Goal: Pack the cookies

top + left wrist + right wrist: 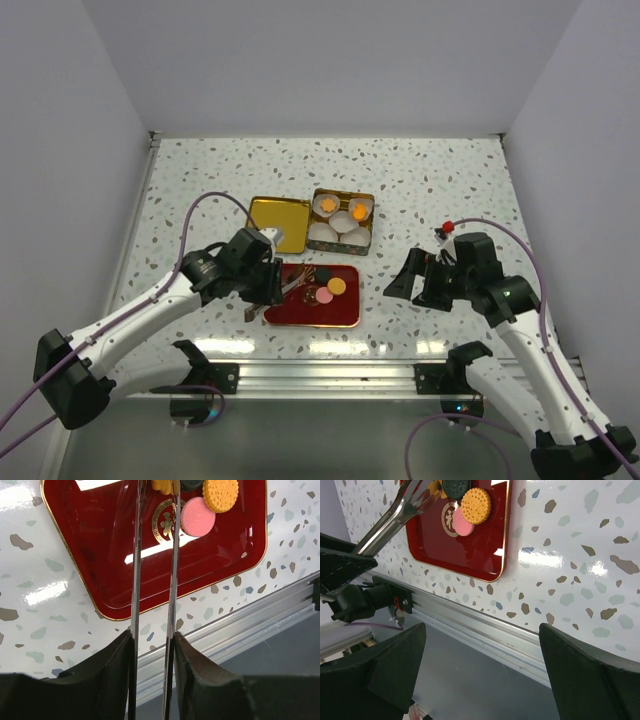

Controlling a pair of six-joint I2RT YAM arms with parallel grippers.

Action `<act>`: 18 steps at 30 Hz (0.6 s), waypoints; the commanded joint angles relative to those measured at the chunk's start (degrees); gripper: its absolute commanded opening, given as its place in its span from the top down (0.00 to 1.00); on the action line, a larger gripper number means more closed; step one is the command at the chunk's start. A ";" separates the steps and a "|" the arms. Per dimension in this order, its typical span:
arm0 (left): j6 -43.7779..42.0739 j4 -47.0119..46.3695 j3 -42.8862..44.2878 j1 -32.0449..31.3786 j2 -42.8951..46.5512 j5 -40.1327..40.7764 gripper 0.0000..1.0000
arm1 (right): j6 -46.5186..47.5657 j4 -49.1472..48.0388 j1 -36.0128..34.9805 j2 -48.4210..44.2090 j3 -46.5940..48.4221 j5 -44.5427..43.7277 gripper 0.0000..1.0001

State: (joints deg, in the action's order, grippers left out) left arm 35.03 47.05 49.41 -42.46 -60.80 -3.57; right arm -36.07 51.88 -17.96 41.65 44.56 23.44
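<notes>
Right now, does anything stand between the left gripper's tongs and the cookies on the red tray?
Nothing visible does. The tongs held in the left gripper reach across the red tray, their tips right at the cookies.

Bright, even light from overhead. White glare streaks cross the glossy red tray and the speckled counter along its near edge; the metal tongs carry thin highlights. Shadows are soft and short. In the wrist views the left gripper and right gripper appear dark and slightly blurred at the bottom. In the overhead view the walls splay outward toward the edges.
</notes>
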 commanded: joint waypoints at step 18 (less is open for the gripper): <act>-3.02 5.41 14.56 -0.35 -2.74 7.87 0.80 | 0.30 0.07 -0.06 1.68 1.06 -1.38 0.01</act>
State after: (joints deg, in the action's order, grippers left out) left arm 34.63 50.72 57.06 -42.54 -63.13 -0.43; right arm -36.03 51.88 -17.96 43.07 44.56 23.00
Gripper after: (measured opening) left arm 0.326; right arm 0.986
